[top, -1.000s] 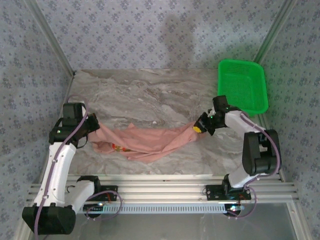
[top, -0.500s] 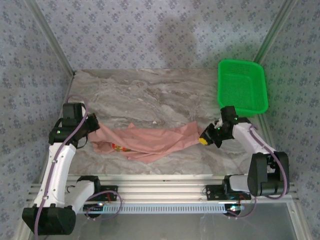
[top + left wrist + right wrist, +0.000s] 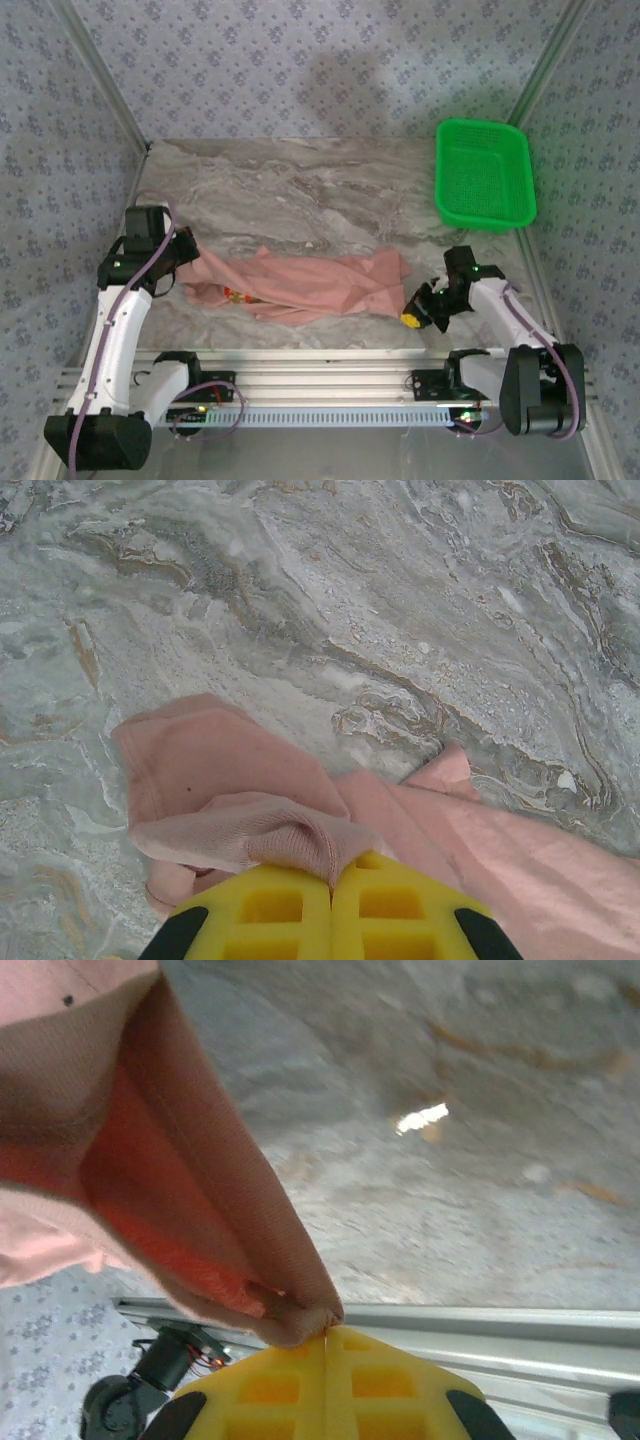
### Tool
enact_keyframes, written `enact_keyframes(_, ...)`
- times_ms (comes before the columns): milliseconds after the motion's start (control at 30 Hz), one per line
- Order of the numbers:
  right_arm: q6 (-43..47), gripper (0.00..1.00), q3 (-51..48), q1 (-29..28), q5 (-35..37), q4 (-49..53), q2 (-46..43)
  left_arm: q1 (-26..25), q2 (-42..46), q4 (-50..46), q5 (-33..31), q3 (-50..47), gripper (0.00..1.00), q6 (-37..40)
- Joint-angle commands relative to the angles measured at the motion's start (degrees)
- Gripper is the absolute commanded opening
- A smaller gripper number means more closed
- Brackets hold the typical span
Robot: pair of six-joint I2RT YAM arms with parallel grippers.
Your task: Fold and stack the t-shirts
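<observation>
The left gripper [image 3: 332, 885] has its yellow jaws pressed together on a bunched fold of the salmon-pink t-shirt [image 3: 300, 282], with the cloth gathered into a soft roll right at the fingertips. The right gripper [image 3: 327, 1335] is likewise clamped closed, pinching a hemmed edge of the same shirt, so the fabric rises from its tips in a taut, tent-like fold. Between the two grippers the shirt lies as a long rumpled band. Its long axis runs left to right across the near half of the table [image 3: 300, 180], and its right end slants toward the near edge. A small red and yellow-green print [image 3: 238, 295] shows close to the left end, on the near side of the cloth. Which way the collar points cannot be told. The left arm [image 3: 120, 330] rises from its base at the near left, and its long white link leans up and forward to a wrist above the left edge of the table. The right arm [image 3: 520, 330] is folded low at the near right, with its forearm reaching left toward the table's near edge. The table top is grey veined marble, with a metal rail [image 3: 320, 372] along its near side. A green plastic basket [image 3: 483, 185] sits at the far right corner, well apart from the shirt. Walls [image 3: 300, 60] covered in pale blue floral paper enclose the space.
</observation>
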State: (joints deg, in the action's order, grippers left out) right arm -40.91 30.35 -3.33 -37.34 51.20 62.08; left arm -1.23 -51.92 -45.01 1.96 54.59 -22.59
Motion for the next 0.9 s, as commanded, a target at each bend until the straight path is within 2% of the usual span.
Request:
enact_keyframes(0,0.7,0.0,-2.5,0.4,1.6,5.0,-2.1,0.1,1.6,-0.3,0.8,-0.4,0.0,-0.4)
enact_keyframes(133,-2.3,0.0,-4.4,0.4,3.8,0.8,-2.0,0.1,1.7,0.1,1.1,-1.0,0.0,-0.6)
enact_keyframes(267,-1.3,0.0,-4.3,0.2,4.8,-0.5,-0.3,0.0,1.8,0.5,1.4,-1.3,0.0,-0.7)
enact_keyframes(633,-3.8,0.0,-5.1,-0.7,4.3,-7.5,2.2,-0.7,1.6,1.8,1.8,-2.1,0.0,-1.0)
enact_keyframes(800,-4.0,0.07,-5.3,-1.1,4.3,-8.3,2.9,-0.9,1.7,1.8,1.8,-1.9,0.0,-1.0)
enact_keyframes(867,-3.7,0.15,-5.5,-1.3,4.3,-8.0,2.7,-0.9,1.7,1.7,1.8,-1.9,0.0,-1.0)
